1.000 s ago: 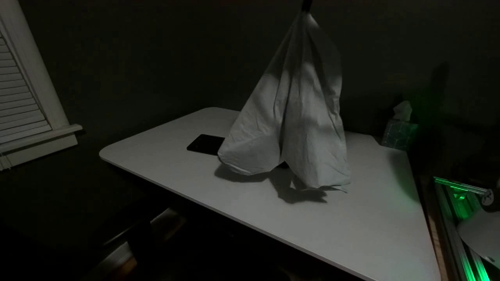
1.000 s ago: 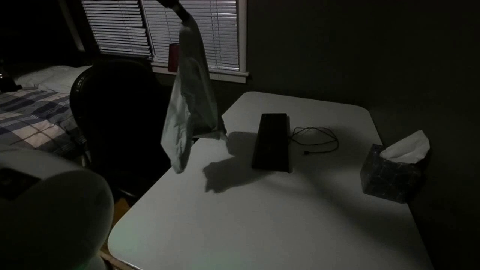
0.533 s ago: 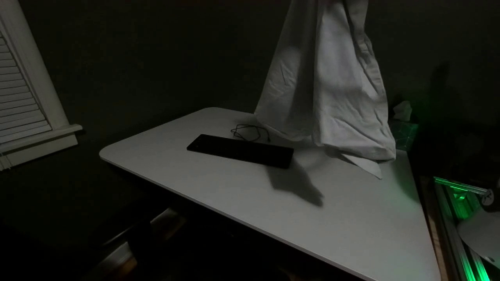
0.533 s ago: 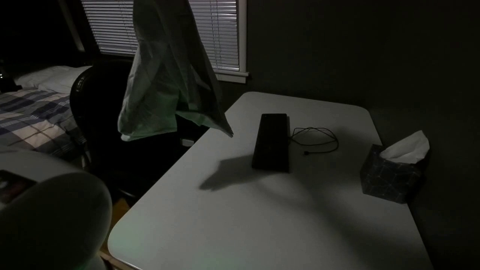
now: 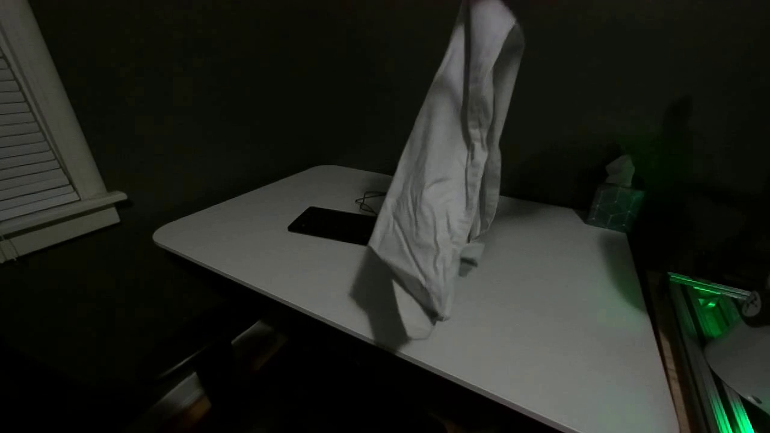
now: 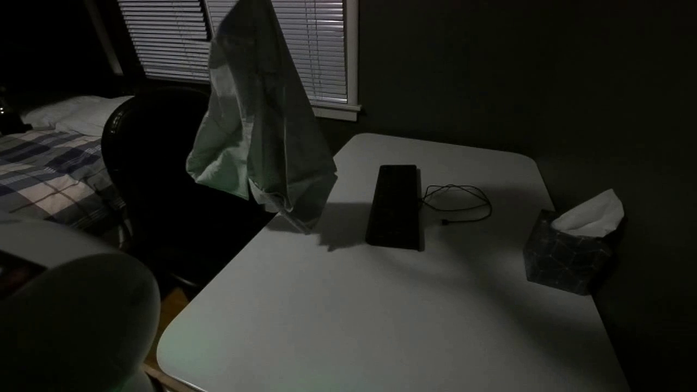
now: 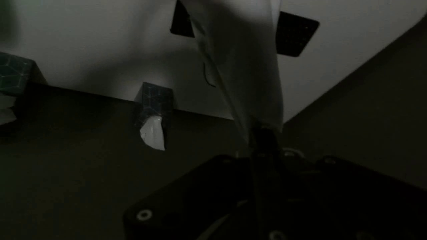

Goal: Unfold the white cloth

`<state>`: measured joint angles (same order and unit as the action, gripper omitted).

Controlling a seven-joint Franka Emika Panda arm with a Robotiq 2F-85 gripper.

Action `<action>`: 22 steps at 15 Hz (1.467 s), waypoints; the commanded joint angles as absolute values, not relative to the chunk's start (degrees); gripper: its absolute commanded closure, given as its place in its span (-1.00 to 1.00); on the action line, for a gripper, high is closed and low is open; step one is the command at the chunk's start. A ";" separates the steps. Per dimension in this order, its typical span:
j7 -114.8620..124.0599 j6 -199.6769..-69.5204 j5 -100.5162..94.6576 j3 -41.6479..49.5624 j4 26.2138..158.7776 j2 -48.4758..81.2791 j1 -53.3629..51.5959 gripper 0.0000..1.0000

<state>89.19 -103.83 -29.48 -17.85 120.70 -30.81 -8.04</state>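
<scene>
Rumpled white fabric cloth (image 5: 436, 168) hangs beside the long, flat black bar (image 5: 331, 225), lower than a moment ago and swung so it hides the bar's end in an exterior view; probably mid-shake, not yet spread flat. The dark, two-fingered end effector (image 7: 264, 133) looks pressed together, pinching the cloth's gathered top.

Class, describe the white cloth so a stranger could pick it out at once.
In both exterior views, start with the pale tabletop. Over it, find the large, creased white cloth. Unlike the flat black bar lying on the tabletop or the white tissue poking up from a box, it hangs down from the end effector seen in the wrist view.
</scene>
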 commanded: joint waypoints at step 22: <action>89.87 -129.99 -39.73 9.52 119.56 21.47 -5.32 1.00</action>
<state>82.30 -131.67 -32.01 5.28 122.55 18.91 -1.85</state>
